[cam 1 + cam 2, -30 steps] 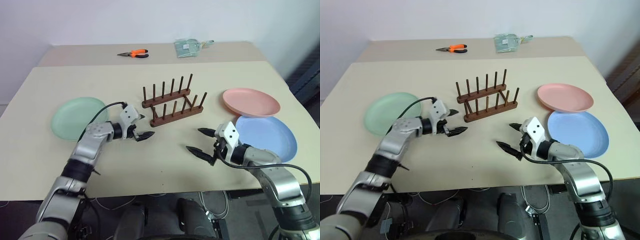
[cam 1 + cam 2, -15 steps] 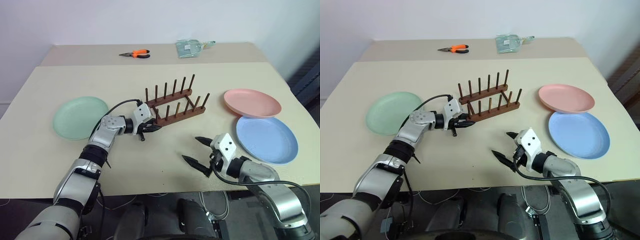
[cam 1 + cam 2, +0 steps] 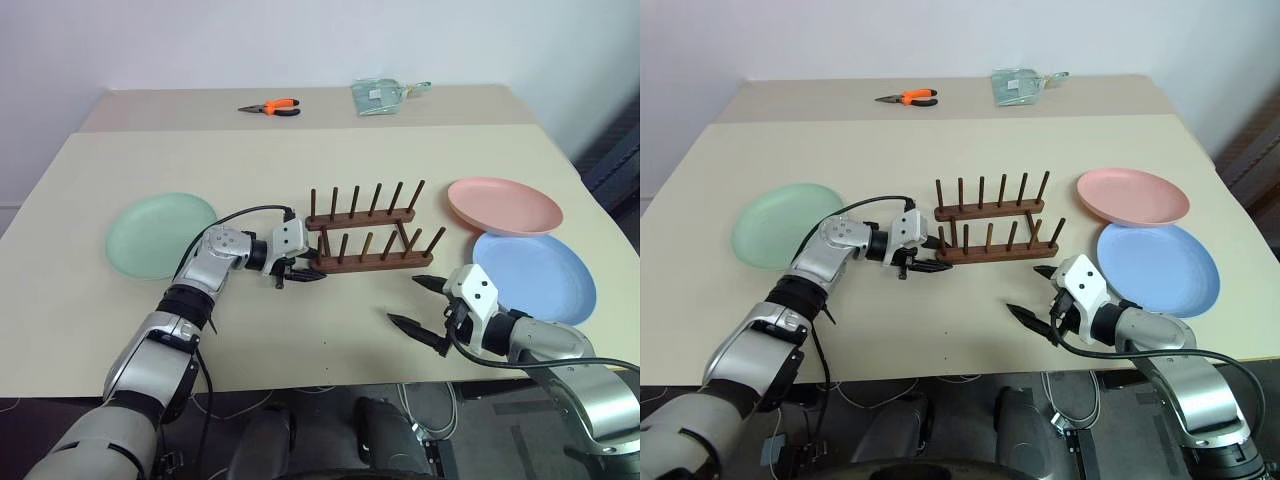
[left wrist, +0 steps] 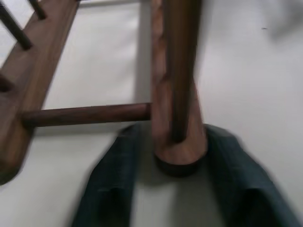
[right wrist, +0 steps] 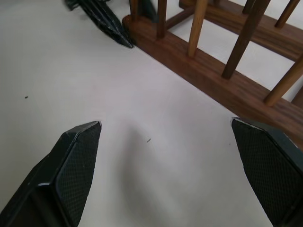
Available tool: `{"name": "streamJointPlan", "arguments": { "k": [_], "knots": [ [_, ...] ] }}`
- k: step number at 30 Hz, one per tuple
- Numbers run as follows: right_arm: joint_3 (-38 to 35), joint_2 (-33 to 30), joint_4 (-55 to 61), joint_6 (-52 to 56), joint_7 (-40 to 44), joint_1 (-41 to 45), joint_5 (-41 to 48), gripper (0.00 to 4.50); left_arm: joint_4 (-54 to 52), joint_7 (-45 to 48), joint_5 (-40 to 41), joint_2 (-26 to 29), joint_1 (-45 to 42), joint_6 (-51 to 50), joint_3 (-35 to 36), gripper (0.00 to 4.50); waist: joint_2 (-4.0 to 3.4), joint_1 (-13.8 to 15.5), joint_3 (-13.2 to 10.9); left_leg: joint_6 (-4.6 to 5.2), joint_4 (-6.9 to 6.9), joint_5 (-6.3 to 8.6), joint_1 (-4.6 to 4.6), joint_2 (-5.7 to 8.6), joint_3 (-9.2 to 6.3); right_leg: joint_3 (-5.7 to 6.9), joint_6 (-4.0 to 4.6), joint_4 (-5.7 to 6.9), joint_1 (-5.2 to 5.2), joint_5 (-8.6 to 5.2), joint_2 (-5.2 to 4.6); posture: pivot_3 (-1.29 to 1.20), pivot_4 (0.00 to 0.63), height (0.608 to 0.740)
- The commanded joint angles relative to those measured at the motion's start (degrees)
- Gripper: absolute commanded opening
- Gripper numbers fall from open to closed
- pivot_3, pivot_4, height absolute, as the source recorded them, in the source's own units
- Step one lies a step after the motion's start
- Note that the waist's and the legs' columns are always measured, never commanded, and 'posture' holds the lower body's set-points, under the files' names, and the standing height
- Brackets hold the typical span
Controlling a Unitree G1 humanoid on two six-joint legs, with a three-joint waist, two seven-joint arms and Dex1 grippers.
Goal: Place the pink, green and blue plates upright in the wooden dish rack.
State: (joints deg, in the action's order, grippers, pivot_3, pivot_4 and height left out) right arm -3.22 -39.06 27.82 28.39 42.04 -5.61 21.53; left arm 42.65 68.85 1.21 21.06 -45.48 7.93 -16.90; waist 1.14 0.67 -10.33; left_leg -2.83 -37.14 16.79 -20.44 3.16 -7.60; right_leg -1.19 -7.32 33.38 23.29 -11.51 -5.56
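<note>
The wooden dish rack (image 3: 372, 238) stands at the middle of the beige surface (image 3: 300, 330), empty. Its long axis runs from nine o'clock to three o'clock across the head camera's picture, its two rails parallel and one behind the other, each with a row of pegs pointing straight up.

The left pincer (image 3: 303, 273) sits at the nine o'clock end of the nearer rail. In the left wrist view its two fingers (image 4: 111, 189) stand one on each side of the rounded rail end (image 4: 177, 151) with a gap showing only on the left side, so the jaws are apart and straddle the wood rather than clamp it; that view also shows the cross dowel (image 4: 85, 115) joining the two rails, which is hard to make out from the head.

The right pincer (image 3: 422, 302) hovers at about five o'clock from the rack, jaws spread wide and holding nothing. Its wrist view looks between its fingertips (image 5: 75, 156) at bare surface, with the nearer rail and the tips of the other pincer beyond.

All three plates lie flat on the surface. The green plate (image 3: 160, 235) is at nine o'clock from the rack, well apart. The pink plate (image 3: 503, 204) is at about two o'clock, and the blue plate (image 3: 534, 278) at four o'clock, just beside the pink one.

Orange-handled pliers (image 3: 270, 106) and a clear packet (image 3: 380, 95) lie at the far edge, around twelve o'clock.
</note>
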Motion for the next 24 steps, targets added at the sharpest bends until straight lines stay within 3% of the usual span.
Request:
{"name": "streamJointPlan", "arguments": {
  "k": [1, 4, 9, 10, 15, 19, 24],
  "knots": [
    [-2.0, -0.9, 1.8, 0.2, -0.9, -0.1, -0.3, 3.94, -3.2, -1.1, 0.1, 2.1, 1.5, -5.3, 1.9, 4.07, 0.00, -0.1, 0.0, 0.00, 0.00, 0.00, 0.00, 0.00, 0.00, 0.00, 0.00, 0.00, 0.00, 0.00, 0.00, 0.00, 0.150, 0.740],
    [-2.0, -1.6, 0.0, 0.4, -2.9, 0.5, -3.1, 2.67, -17.9, 0.9, 3.9, 8.0, 9.5, -16.3, 4.3, 3.79, -0.01, -1.2, 0.0, 0.01, 0.05, 0.01, 0.04, -0.02, 0.01, -0.02, -0.01, 0.04, 0.02, 0.00, 0.00, 0.00, 0.150, 0.740],
    [0.6, -2.2, -3.7, -0.2, -5.0, 2.9, -7.9, 0.18, -40.3, -5.4, 5.4, 9.0, 20.5, -28.8, 3.9, 1.35, -0.07, -1.1, 0.0, 0.02, 0.11, 0.02, 0.09, -0.08, 0.00, -0.05, 0.04, 0.12, 0.03, 0.00, 0.01, 0.00, 0.150, 0.740],
    [1.9, -2.2, -5.7, -1.1, -6.1, 4.2, -10.3, 0.00, -44.2, -7.4, 5.6, 7.5, 22.0, -31.5, 3.0, 0.95, -0.07, -0.8, 0.0, 0.02, 0.04, 0.02, 0.05, -0.05, -0.05, -0.04, 0.02, 0.10, -0.02, -0.05, 0.00, 0.00, 0.150, 0.740],
    [5.5, -0.2, -13.7, -3.0, -8.3, 9.8, -15.2, 0.00, -49.9, -16.3, 3.9, 0.2, 24.2, -38.3, -0.4, 0.95, -0.04, 0.1, 0.0, 0.02, -0.12, 0.01, 0.01, 0.03, -0.03, -0.04, 0.16, 0.01, -0.12, -0.16, -0.05, 0.00, 0.150, 0.740],
    [8.5, 2.3, -19.3, -4.9, -9.9, 14.8, -18.6, 0.00, -45.1, -28.0, -2.8, -4.0, 22.7, -38.7, -2.2, 0.95, -0.10, -0.2, 0.1, 0.02, -0.04, 0.01, 0.11, 0.01, -0.03, -0.04, 0.00, 0.10, -0.08, -0.04, 0.00, 0.00, 0.150, 0.740],
    [10.3, 4.5, -27.0, -8.6, -11.5, 20.0, -22.3, 0.00, -39.8, -35.3, -4.5, -6.7, 20.5, -38.4, -0.7, 0.95, -0.10, -0.2, 0.2, 0.00, -0.08, 0.00, 0.18, 0.01, -0.01, -0.04, 0.02, 0.13, -0.14, -0.03, 0.00, 0.00, 0.150, 0.740]
  ]
}}
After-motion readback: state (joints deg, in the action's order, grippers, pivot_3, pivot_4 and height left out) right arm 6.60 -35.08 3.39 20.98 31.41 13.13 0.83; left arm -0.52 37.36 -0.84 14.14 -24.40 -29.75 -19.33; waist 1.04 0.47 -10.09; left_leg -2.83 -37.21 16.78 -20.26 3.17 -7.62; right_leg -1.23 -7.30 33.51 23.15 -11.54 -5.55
